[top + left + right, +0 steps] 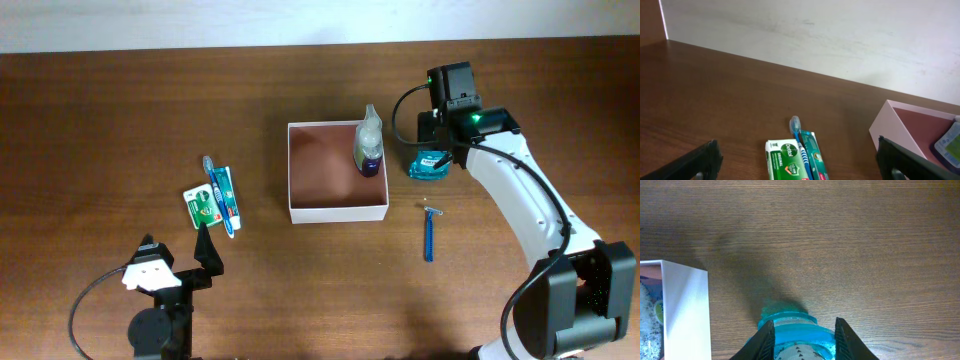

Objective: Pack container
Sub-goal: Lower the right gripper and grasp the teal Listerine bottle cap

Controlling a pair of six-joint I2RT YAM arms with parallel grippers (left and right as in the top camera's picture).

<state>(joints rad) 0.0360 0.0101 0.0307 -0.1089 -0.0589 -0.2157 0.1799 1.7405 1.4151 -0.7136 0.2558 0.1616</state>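
The container [337, 211], a square white box with a brownish-pink inside, stands mid-table. A clear pump bottle [369, 142] stands in its far right corner. My right gripper [440, 155] is part open over the teal mouthwash bottle [430, 165], which stands on the table just right of the container. In the right wrist view the fingers [805, 337] flank the bottle [790, 330], with the container wall [687, 315] at the left. My left gripper [178, 250] is open and empty, near the front left edge.
A green soap pack [201, 205], blue toothbrush [213, 185] and toothpaste box [226, 195] lie left of the container, and show in the left wrist view [785, 160]. A blue razor [429, 235] lies right of the container's front corner.
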